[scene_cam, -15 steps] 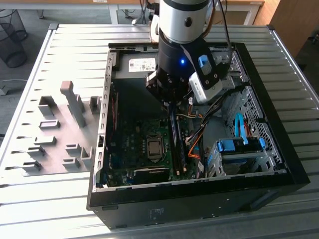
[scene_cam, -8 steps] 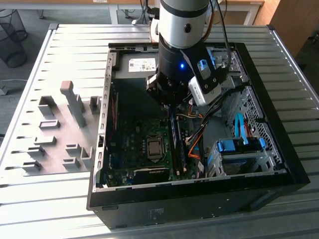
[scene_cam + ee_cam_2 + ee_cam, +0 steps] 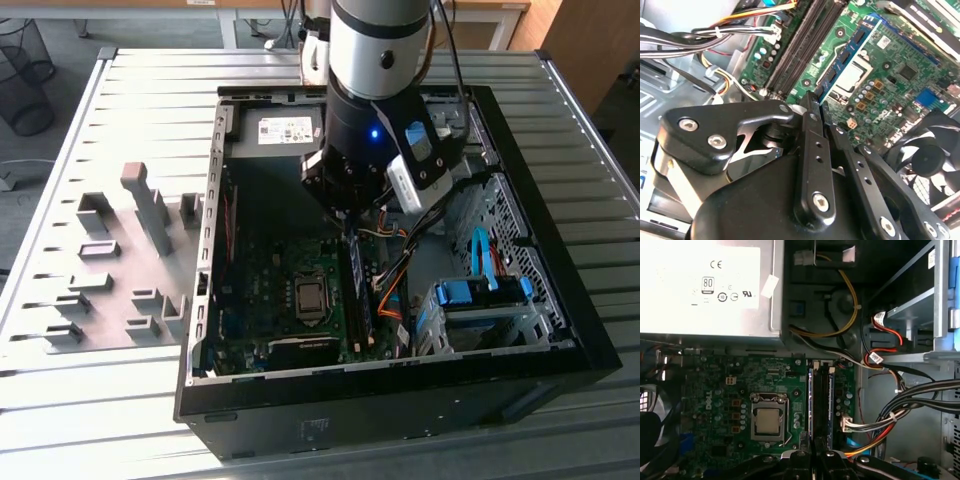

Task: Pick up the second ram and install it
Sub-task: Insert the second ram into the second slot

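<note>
Resting on a slatted metal table (image 3: 80,420), an open black computer case (image 3: 560,330) lies on its side with its green motherboard (image 3: 260,290) facing up. Beside it, toward the exterior view's left, grey plastic holder blocks (image 3: 150,210) stand on the table. Over the case hangs the robot arm (image 3: 378,60), its gripper (image 3: 349,230) lowered above the memory slots (image 3: 829,395). A power supply (image 3: 710,287) sits at the far end of the case, and light-blue drive-bay latches (image 3: 470,292) show toward the exterior view's right. Bundles of coloured cables (image 3: 900,410) run alongside the board, and the processor socket (image 3: 768,420) lies near the slots. Closed narrowly, the gripper's fingers (image 3: 812,112) clamp one end of the second ram (image 3: 845,57), a blue-green stick with black chips, which hangs edge-down above the motherboard just beside the slots.
</note>
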`<state>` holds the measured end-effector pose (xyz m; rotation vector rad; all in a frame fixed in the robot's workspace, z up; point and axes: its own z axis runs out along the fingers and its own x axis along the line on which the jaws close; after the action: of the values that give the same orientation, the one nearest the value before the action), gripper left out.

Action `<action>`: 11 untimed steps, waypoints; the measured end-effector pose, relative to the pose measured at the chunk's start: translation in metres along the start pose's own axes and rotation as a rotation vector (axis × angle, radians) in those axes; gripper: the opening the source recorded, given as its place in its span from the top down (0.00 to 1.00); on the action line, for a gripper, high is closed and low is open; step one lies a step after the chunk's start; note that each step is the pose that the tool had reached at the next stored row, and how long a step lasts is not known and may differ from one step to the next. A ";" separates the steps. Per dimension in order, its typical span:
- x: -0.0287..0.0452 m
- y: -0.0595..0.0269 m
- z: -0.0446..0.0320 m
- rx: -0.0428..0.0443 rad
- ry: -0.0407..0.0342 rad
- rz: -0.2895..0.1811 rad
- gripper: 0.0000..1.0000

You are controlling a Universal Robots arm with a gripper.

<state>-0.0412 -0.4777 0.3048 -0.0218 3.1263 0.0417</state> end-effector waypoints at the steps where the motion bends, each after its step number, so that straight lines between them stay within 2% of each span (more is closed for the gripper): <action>1: -0.0008 0.0000 0.0002 -0.0002 0.0001 0.000 0.86; 3: -0.0039 0.0000 0.0008 -0.0008 0.0007 0.001 0.86; 7: -0.0042 0.0000 0.0008 -0.0017 0.0025 0.001 0.86; 10: -0.0060 -0.0001 0.0031 -0.0042 0.0162 0.002 0.86; 11: -0.0062 -0.0002 0.0044 -0.0049 0.0186 0.002 0.86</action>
<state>-0.0349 -0.4777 0.3005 -0.0192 3.1449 0.0495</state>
